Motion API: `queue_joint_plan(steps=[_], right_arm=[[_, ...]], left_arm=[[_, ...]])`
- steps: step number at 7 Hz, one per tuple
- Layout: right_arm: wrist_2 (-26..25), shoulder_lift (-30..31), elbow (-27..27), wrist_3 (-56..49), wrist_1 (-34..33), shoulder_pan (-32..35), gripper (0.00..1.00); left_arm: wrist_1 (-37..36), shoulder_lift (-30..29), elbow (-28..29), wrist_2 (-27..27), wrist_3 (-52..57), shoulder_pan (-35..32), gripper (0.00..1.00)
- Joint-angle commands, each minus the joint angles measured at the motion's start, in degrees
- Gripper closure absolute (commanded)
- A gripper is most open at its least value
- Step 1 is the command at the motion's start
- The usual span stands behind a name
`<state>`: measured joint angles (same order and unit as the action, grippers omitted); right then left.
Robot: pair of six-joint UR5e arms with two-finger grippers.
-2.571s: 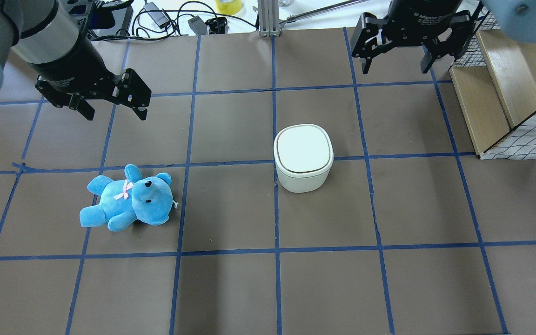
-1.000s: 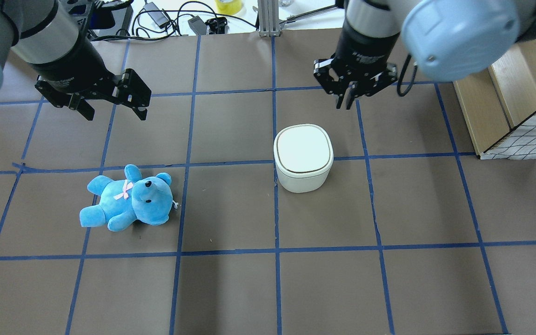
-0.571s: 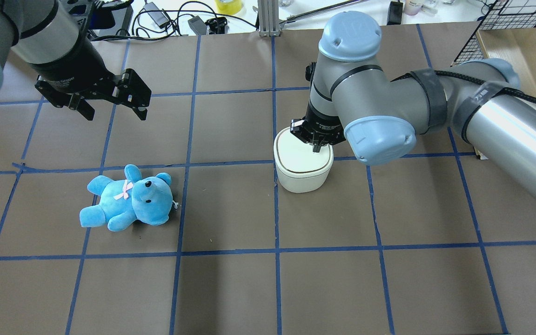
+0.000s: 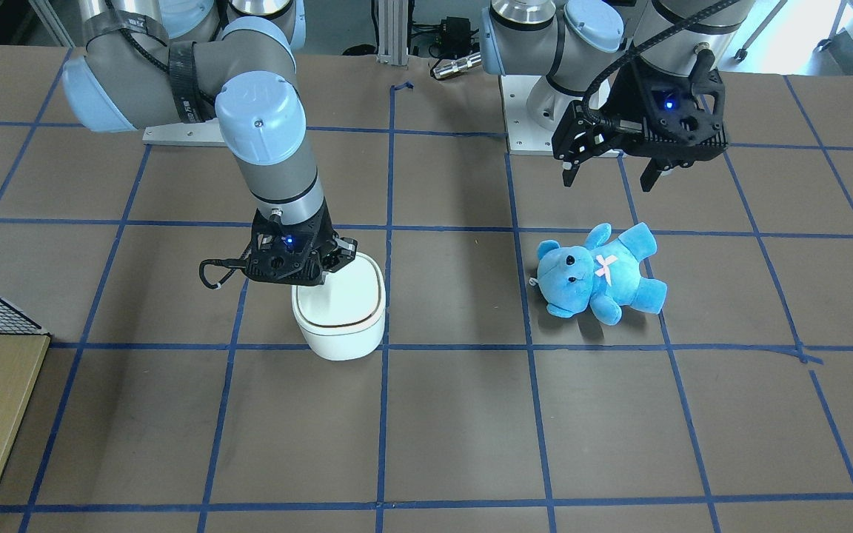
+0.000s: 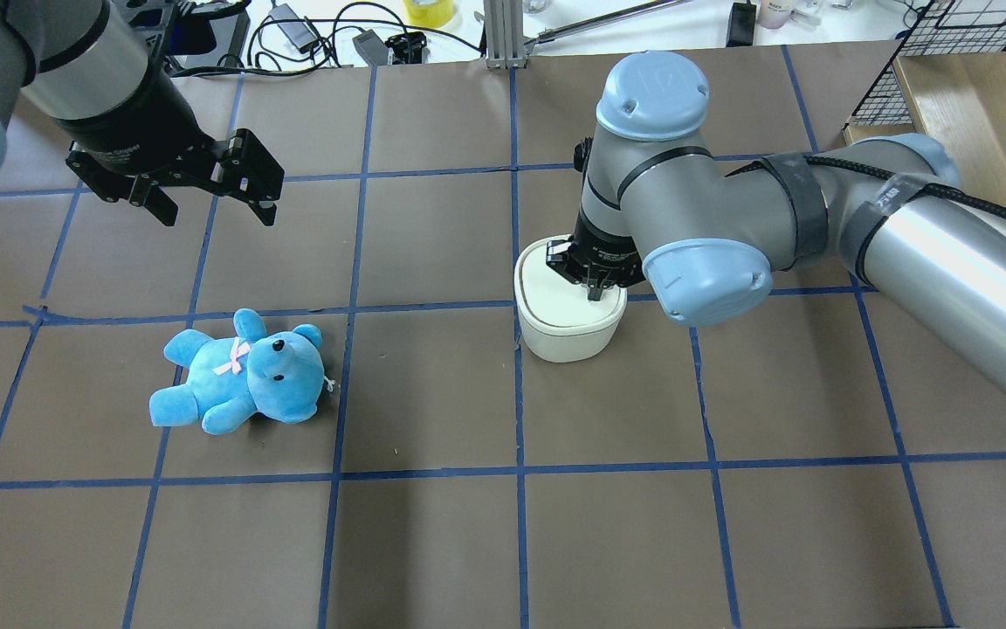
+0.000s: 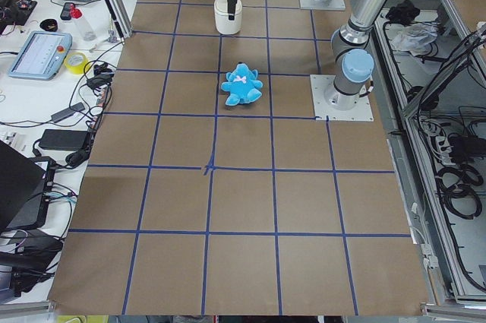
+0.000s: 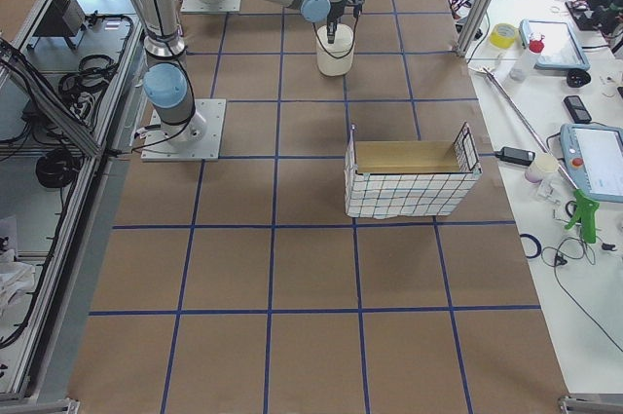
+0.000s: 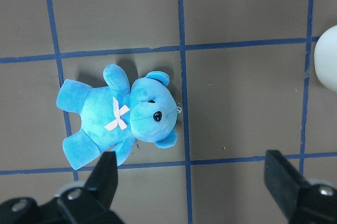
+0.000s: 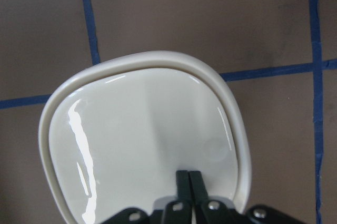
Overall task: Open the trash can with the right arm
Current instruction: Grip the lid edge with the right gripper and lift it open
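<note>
The white trash can [image 5: 566,336] stands near the table's middle, its flat lid [image 9: 142,129] lying down in its rim. It also shows in the front view [image 4: 341,318], the left view [image 6: 226,20] and the right view [image 7: 333,56]. My right gripper [image 5: 595,295] is shut and empty, pointing straight down. Its tips [image 9: 188,176] touch the lid near the lid's right-hand edge as the overhead view shows it. My left gripper [image 5: 217,214] is open and empty, hovering above the table behind a blue teddy bear [image 5: 241,376].
The teddy bear [image 8: 121,116] lies on its back left of the can, below the left gripper [image 8: 192,174]. A wire basket with wooden boards [image 5: 957,96] stands at the far right. Cables and a tape roll [image 5: 293,31] lie along the far edge.
My right arm swung in from the far right, its gripper closing, and came down onto the can's lid. The left arm and the teddy bear have not moved.
</note>
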<state>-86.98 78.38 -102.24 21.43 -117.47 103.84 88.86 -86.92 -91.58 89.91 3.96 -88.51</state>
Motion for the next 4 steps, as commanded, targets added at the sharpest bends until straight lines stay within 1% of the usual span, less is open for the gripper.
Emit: queue_joint_plan(steps=[1,3,4], right_arm=[[-0.3,4.8,8.7,3.0,5.4,-0.7,0.0],[-6.6,5.0,18.6,0.8,16.6,-4.4,0.0],[-6.7,5.4,20.7,-3.8,18.9,-7.1,0.0]], left_arm=[[0.0,0.0,0.0,0.0,0.0,0.0,0.0],[0.0,0.0,0.0,0.0,0.0,0.0,0.0],[0.0,0.0,0.0,0.0,0.0,0.0,0.0]])
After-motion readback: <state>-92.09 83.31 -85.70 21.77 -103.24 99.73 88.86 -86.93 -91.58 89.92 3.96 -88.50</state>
